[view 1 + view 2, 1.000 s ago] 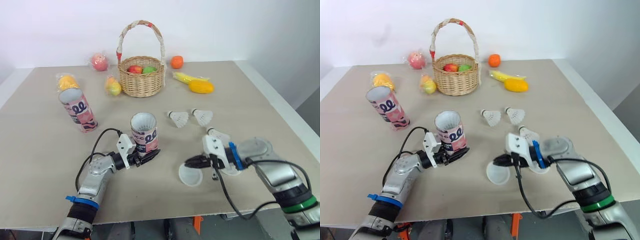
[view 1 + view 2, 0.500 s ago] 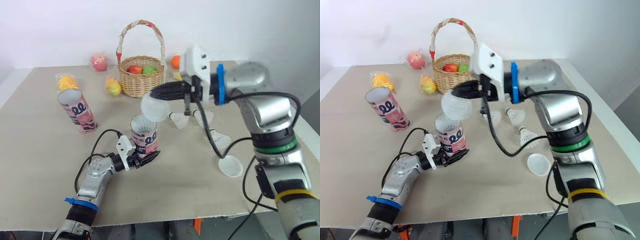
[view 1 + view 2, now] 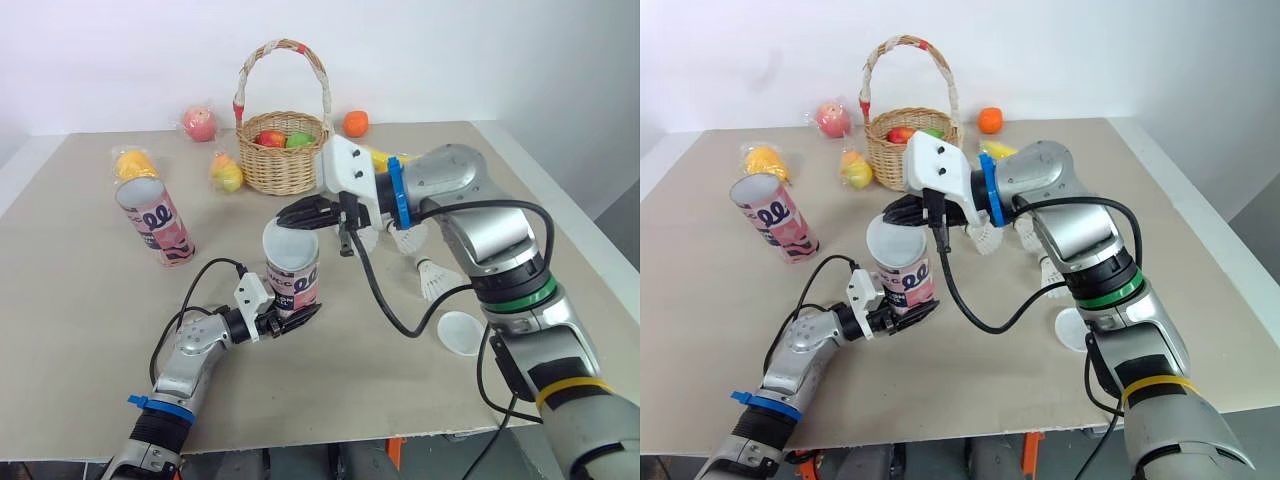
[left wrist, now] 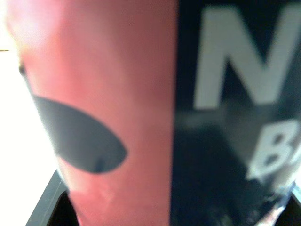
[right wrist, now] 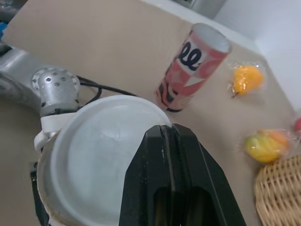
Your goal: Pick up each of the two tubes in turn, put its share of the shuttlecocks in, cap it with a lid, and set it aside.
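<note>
Down from mid-air within half a second with the lid (image 3: 291, 243), pinched by its rim in the right gripper (image 3: 300, 213) — now over the mouth of the tube (image 3: 295, 286), clamped upright by the left gripper (image 3: 285, 318) near the table's (image 3: 80, 330) front. Capping nearly done; pressing home likely next.

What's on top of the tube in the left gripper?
A white lid, pinched at its edge by the right gripper, covers the mouth of the tube. The left gripper holds the tube low. The lid hides whatever is inside.
</note>
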{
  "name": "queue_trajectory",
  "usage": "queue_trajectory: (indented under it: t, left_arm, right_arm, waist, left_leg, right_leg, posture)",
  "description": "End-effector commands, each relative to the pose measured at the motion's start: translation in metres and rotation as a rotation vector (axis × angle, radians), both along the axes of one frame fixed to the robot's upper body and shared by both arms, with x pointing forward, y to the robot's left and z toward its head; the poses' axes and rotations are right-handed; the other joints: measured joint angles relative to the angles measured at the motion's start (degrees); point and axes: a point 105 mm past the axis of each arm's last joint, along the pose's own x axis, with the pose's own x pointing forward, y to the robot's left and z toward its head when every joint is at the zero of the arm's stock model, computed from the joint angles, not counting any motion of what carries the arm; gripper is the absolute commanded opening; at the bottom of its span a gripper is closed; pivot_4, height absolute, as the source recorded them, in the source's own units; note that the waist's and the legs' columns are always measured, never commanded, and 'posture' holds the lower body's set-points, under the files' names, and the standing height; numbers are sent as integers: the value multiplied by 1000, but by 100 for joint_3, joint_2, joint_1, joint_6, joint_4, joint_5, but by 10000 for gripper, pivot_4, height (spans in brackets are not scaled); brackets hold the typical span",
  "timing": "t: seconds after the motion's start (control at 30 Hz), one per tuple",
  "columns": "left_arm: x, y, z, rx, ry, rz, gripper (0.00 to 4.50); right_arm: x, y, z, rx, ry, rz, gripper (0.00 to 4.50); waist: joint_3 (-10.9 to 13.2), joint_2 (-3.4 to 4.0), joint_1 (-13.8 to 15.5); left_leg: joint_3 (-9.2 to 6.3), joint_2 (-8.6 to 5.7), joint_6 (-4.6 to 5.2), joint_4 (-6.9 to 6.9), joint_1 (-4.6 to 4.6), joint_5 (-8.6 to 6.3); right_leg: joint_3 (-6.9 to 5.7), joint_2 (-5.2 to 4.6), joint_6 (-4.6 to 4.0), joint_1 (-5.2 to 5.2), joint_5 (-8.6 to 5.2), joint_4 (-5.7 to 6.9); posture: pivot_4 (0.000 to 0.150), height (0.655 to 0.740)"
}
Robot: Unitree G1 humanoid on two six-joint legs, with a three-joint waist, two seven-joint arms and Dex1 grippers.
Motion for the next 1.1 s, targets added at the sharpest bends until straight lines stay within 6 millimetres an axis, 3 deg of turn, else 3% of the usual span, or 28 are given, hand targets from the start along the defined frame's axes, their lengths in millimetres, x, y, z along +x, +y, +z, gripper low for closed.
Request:
queue_trajectory:
  t: [0.03,0.43,1.1]
  left_arm:
    - [-6,5,-27,57,99,12,29025]
    - [-7,4,-29,56,107,11,29025]
    - [-8,2,-30,58,113,5,29025]
  right_arm:
    - [-10,2,5,-29,-47,42,301]
    - [-13,3,25,-35,-115,57,301]
    - [-12,-1,-8,-138,-90,50,301]
  waist:
    - [0,0,0]
    - [0,0,0]
    - [0,0,3]
  left_leg:
    - [0,0,0,0,0,0]
    - [0,0,0,-8,-1,0]
    - [-1,-2,0,-16,-1,0]
  right_leg:
    - [0,0,0,0,0,0]
    - [-1,0,-4,-5,-4,0]
    - [-3,-5,-6,-7,-13,-2]
  posture:
    - [1500,7400]
    - [1500,7400]
    - [1500,7400]
